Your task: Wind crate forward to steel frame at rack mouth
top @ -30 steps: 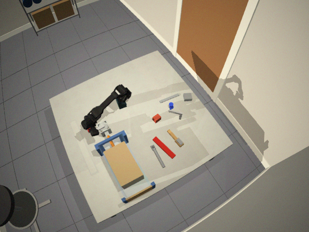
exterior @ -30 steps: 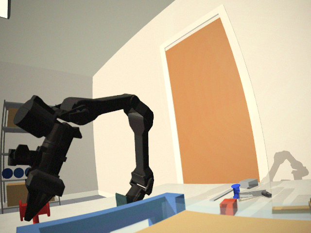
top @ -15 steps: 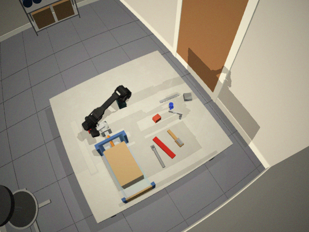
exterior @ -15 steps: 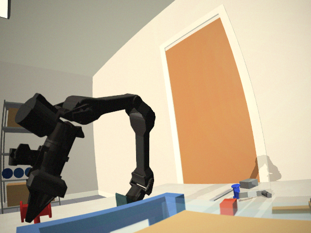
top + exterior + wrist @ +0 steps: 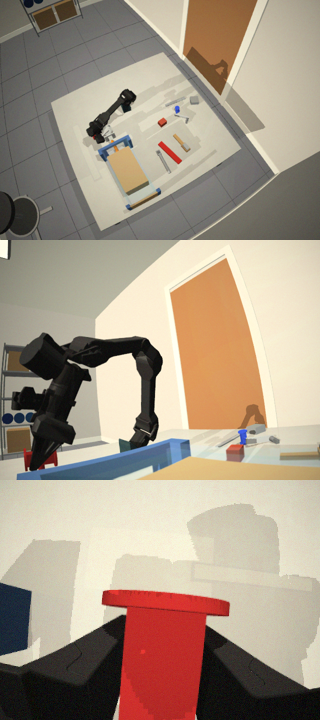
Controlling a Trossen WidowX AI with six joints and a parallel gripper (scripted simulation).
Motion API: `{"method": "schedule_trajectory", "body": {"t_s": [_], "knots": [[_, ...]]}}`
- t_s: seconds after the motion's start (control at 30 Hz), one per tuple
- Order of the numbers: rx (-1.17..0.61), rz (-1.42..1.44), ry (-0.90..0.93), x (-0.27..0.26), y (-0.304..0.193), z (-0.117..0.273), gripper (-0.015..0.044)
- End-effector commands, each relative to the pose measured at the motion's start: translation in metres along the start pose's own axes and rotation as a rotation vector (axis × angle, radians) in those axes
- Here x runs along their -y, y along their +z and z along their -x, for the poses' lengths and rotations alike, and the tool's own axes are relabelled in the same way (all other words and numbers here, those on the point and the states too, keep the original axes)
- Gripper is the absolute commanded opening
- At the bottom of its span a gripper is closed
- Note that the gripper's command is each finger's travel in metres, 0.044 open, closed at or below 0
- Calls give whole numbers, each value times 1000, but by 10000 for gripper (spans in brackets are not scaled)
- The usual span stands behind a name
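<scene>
The black arm's jaws (image 5: 94, 139) (image 5: 33, 468) grip a flanged red handle (image 5: 94, 137) (image 5: 53, 458) (image 5: 162, 660) beside the winch (image 5: 109, 131), its lower end cropped from the wrist view. The arm hides whether the handle meets the winch. The tan crate (image 5: 127, 169) (image 5: 206, 469) lies within the clear-panelled cubby, behind the blue frame (image 5: 115, 143) (image 5: 103, 458), a gap between them. Bare desk (image 5: 85, 90) (image 5: 85, 450) (image 5: 45, 510) borders the arm's outer side.
</scene>
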State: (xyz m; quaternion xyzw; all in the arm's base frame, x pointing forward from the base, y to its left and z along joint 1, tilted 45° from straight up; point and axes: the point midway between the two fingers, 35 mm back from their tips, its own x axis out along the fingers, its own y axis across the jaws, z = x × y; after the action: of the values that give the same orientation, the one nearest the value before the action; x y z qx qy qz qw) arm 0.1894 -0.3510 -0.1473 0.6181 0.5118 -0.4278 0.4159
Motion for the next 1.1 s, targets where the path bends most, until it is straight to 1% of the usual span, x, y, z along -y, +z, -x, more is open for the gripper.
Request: {"method": "schedule_trajectory", "body": {"t_s": [0.0,1.07], "knots": [[-27,24,28,-21,-14,3,0],[-29,24,29,-45,-35,13,0]]}}
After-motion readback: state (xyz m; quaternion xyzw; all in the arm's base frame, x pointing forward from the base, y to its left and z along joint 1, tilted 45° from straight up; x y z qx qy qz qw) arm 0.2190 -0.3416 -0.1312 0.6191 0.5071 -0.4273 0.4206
